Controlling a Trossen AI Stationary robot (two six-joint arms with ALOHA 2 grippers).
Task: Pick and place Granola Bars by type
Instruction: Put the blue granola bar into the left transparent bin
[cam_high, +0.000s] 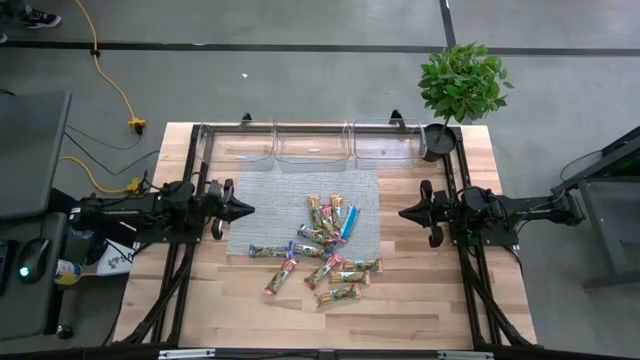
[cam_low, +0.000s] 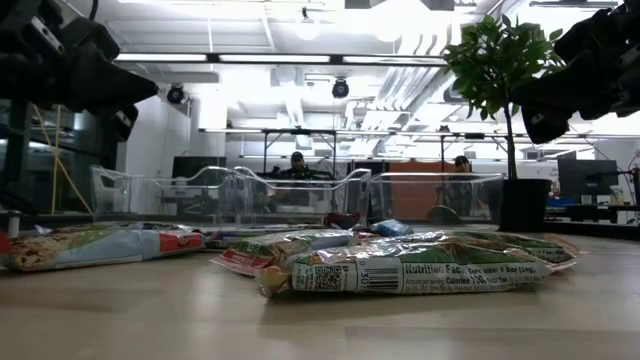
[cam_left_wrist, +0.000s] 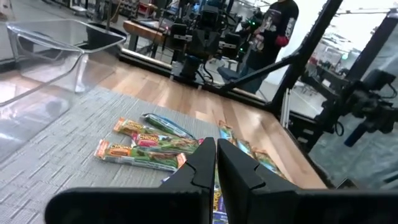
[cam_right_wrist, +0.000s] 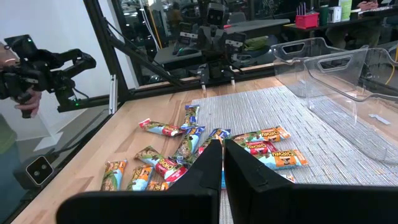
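Several granola bars (cam_high: 325, 245) in shiny wrappers lie flat and scattered in the middle of the table, some on the grey mat (cam_high: 270, 200), some on the bare wood nearer the front. One bar is bright blue (cam_high: 349, 222). The bars also show in the low view (cam_low: 420, 268), the left wrist view (cam_left_wrist: 149, 143) and the right wrist view (cam_right_wrist: 186, 146). My left gripper (cam_high: 248, 210) hovers shut at the mat's left edge, pointing toward the bars. My right gripper (cam_high: 403, 212) hovers shut just right of the mat, pointing toward them. Both are empty and above the table.
Three clear plastic bins (cam_high: 237, 145) (cam_high: 313, 145) (cam_high: 388, 143) stand in a row along the far edge. A potted plant (cam_high: 462, 85) stands at the far right corner. People show in the room beyond the table (cam_left_wrist: 273, 31).
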